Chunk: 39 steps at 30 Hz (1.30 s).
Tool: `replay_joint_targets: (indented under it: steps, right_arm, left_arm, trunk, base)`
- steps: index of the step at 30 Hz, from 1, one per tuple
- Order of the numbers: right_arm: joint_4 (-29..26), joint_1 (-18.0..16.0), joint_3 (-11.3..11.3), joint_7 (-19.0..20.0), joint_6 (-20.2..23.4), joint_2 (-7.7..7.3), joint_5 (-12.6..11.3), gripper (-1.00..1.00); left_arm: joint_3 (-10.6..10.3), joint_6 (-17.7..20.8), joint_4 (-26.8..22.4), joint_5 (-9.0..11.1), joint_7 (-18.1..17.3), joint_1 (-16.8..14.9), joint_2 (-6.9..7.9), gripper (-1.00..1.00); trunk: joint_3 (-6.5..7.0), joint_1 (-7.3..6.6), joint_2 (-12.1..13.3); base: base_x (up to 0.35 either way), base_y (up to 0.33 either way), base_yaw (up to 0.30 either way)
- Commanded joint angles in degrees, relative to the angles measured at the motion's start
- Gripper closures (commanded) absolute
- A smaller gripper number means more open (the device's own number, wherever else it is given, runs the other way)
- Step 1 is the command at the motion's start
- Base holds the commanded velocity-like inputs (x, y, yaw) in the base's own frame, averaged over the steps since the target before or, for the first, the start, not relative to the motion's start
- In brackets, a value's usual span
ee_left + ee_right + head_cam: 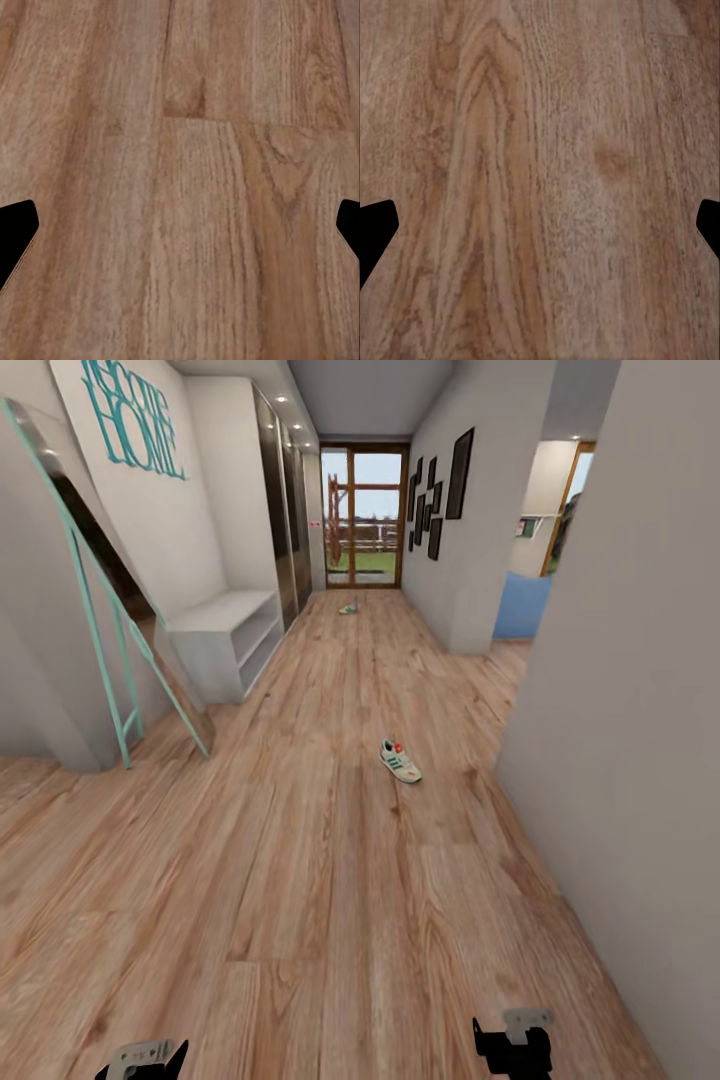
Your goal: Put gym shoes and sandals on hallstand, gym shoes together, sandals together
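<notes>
White-grey rack (222, 628) against left wall, open shelves look bare. Near shoe (400, 761) on floor (300, 880) mid-corridor, well apart from rack. Far shoe (348, 609) on floor near glass door (362, 517); small, details unclear. Left gripper (142, 1062) and right gripper (512, 1046) low at view's bottom edge, both over bare planks. Wrist views: fingertips (16, 229) (376, 225) spread wide, nothing between. Teal mirror (105, 610) leans beside rack. Frames (437, 495) on right wall.
</notes>
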Motion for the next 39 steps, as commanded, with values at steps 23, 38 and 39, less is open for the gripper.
replay_joint_targets:
  steps: [23, 38, 39]
  right_arm:
    - [0.1, -0.1, 0.5, -0.4, -0.2, -0.04, -0.1, -1.00]
    - [0.0, 0.0, 0.5, -0.2, -0.2, -0.25, -0.1, -1.00]
    - [0.0, 0.0, 0.5, -0.2, -0.2, -0.25, -0.1, -1.00]
  left_arm:
    - [0.5, -0.3, 0.0, -0.6, -0.3, -0.1, 0.02, -1.00]
    - [0.5, -0.3, 0.0, -0.6, -0.3, -0.1, 0.02, -1.00]
    - [0.5, -0.3, 0.0, -0.6, -0.3, -0.1, 0.02, -1.00]
  trunk:
    - [1.69, 0.03, 0.0]
    - [1.74, 0.03, 0.0]
    - [1.74, 0.03, 0.0]
  base:
    - [0.322, 0.085, 0.000]
    - [0.293, 0.211, 0.000]
    - [0.293, 0.213, 0.000]
